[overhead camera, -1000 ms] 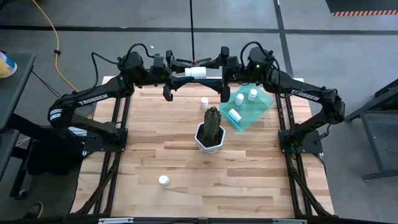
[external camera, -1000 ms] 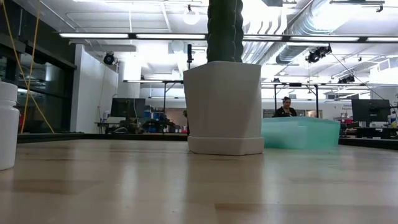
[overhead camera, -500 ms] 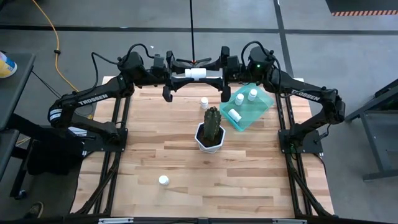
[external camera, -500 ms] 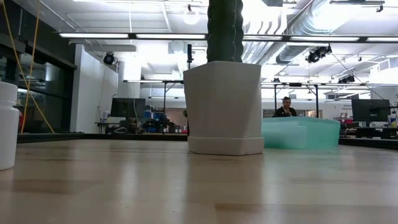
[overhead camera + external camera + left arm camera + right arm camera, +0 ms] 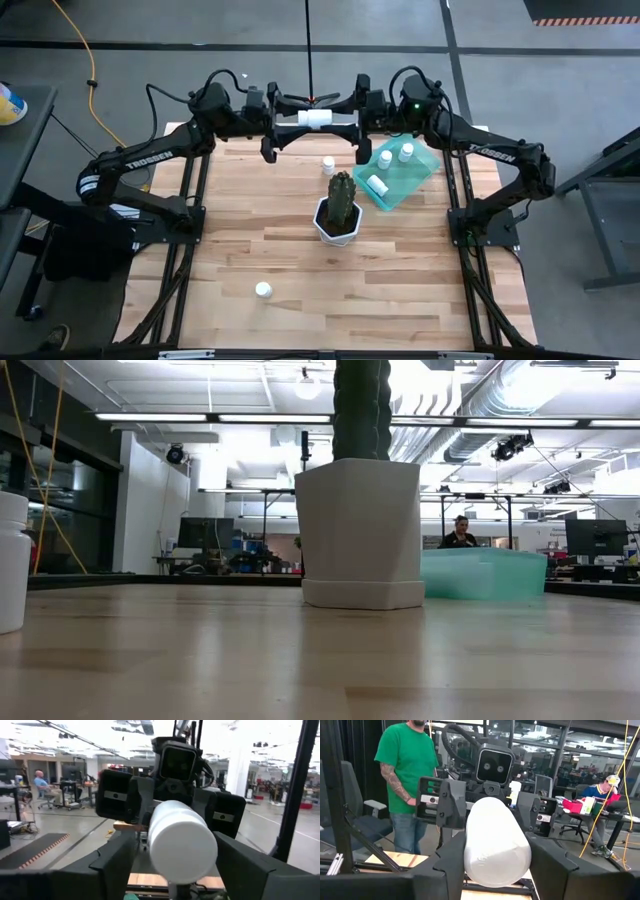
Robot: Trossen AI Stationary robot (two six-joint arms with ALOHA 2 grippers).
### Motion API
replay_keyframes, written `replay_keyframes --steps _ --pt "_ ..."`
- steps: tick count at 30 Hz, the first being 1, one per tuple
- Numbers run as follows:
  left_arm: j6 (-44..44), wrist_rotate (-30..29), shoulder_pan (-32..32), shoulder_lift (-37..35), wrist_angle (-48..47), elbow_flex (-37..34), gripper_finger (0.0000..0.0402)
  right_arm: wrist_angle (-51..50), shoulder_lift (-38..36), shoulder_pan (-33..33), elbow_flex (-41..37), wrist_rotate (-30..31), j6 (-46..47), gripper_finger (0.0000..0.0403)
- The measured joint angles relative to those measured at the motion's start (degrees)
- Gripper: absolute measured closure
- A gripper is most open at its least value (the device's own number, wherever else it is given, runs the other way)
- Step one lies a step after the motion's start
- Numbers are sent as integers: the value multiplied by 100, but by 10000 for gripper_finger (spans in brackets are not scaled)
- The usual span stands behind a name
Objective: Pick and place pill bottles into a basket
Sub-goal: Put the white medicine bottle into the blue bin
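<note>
Shallow translucent teal basket [image 5: 400, 177] at the far right table edge holds three small white pill bottles [image 5: 377, 184]; right gripper [image 5: 338, 119] clenches one horizontal white bottle [image 5: 314, 118] aloft as left gripper opens; two more stand loose

Even, bright overhead light falls on the worktop [image 5: 300, 260], with only soft shadows beside the cactus pot [image 5: 337, 225]. At table height, ceiling strip lights [image 5: 200, 417] glare behind the pot; the near wood is blurred.
</note>
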Motion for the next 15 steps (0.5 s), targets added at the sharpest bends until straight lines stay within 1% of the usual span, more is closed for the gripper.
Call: replay_keyframes --steps 4,6,11,15 --pt "21 -149 2 -160 -59 2 103 -121 -115 -43 0 -1 -129 227" --pt "94 -240 2 -252 -267 2 107 -289 -180 -87 0 18 -127 223" --pt "237 -568 2 -576 -1057 2 119 -1061 -403 -311 -2 31 -112 235" --pt "249 -773 2 -785 -1668 2 126 -1695 -635 -518 -4 71 -109 235"
